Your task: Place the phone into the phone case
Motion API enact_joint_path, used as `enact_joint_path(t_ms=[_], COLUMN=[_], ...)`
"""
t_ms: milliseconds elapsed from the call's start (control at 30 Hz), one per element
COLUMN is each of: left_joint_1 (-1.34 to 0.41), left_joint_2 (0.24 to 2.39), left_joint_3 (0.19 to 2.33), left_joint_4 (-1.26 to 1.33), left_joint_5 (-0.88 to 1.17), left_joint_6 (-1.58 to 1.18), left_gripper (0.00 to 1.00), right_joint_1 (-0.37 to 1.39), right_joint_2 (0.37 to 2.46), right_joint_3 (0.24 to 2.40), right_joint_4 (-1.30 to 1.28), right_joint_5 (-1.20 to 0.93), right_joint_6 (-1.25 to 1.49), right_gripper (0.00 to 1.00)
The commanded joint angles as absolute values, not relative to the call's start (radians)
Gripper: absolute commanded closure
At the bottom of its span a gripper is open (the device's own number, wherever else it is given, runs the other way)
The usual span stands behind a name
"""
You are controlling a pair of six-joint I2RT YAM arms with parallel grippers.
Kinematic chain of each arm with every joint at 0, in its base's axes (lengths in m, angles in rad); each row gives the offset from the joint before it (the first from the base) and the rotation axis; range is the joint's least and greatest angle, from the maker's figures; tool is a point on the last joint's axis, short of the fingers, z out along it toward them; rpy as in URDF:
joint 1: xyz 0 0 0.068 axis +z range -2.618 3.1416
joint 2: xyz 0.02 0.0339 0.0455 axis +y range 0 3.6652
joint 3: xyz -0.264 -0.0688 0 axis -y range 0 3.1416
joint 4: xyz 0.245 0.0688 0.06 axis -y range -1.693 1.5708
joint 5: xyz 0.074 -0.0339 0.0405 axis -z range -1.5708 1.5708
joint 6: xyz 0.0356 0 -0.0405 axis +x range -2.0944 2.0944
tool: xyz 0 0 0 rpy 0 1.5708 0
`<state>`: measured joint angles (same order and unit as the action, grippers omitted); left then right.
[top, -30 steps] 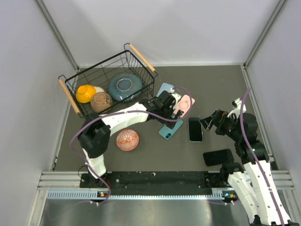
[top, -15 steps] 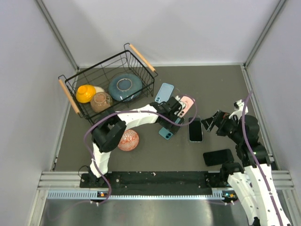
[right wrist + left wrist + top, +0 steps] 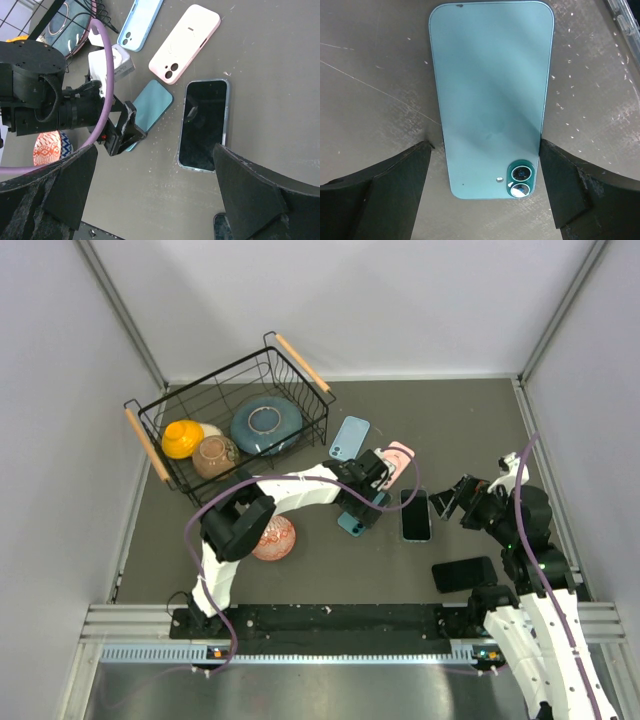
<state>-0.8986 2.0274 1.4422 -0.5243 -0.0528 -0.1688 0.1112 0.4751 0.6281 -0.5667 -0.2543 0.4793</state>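
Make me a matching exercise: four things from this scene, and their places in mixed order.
1 teal phone
2 pink phone case
3 blue-grey dish
4 patterned bowl

A in the wire basket
B on the table by the left arm's elbow
C between the fingers of the open left claw
D next to the light blue phone case

Pairs: 1-C, 2-D, 3-A, 4-B

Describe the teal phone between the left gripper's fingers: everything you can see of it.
The teal phone lies flat on the table, back up, its screen hidden. The back looks smooth and matte, with rounded corners. One corner holds a darker green oval with two lenses and a small flash dot beside it. The left gripper is open, with a finger on each side of the camera end, close to the long edges; whether they touch cannot be told.
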Motion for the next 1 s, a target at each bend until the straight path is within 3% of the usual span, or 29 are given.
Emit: enact_joint_path(t_ms=[0, 67, 267, 467, 733, 967], left_joint_1=[-0.904, -0.904, -0.902, -0.902, -0.9, -0.9], left_joint_2=[2.057, 2.051, 1.993, 1.913, 1.824, 1.784], left_joint_3=[1.46, 1.445, 1.364, 1.249, 1.111, 1.037], left_joint_4=[-0.526, -0.523, -0.485, -0.416, -0.321, -0.262], left_joint_5=[-0.068, -0.052, 0.042, 0.139, 0.267, 0.308], left_joint_6=[-0.153, -0.156, -0.193, -0.247, -0.319, -0.347], left_gripper=[0.1, 0.14, 0.41, 0.43, 0.45, 0.47], right_joint_1=[0.117, 0.118, 0.118, 0.117, 0.132, 0.268], right_joint_2=[0.469, 0.471, 0.521, 0.601, 0.782, 1.021], right_joint_3=[0.629, 0.627, 0.583, 0.508, 0.374, 0.408], right_joint_4=[-0.545, -0.543, -0.52, -0.414, -0.114, 0.007], right_joint_5=[-0.247, -0.256, -0.278, -0.367, -0.555, -0.5], right_joint_6=[0.469, 0.471, 0.525, 0.587, 0.745, 0.791], right_gripper=[0.01, 0.01, 0.01, 0.02, 0.2, 0.32])
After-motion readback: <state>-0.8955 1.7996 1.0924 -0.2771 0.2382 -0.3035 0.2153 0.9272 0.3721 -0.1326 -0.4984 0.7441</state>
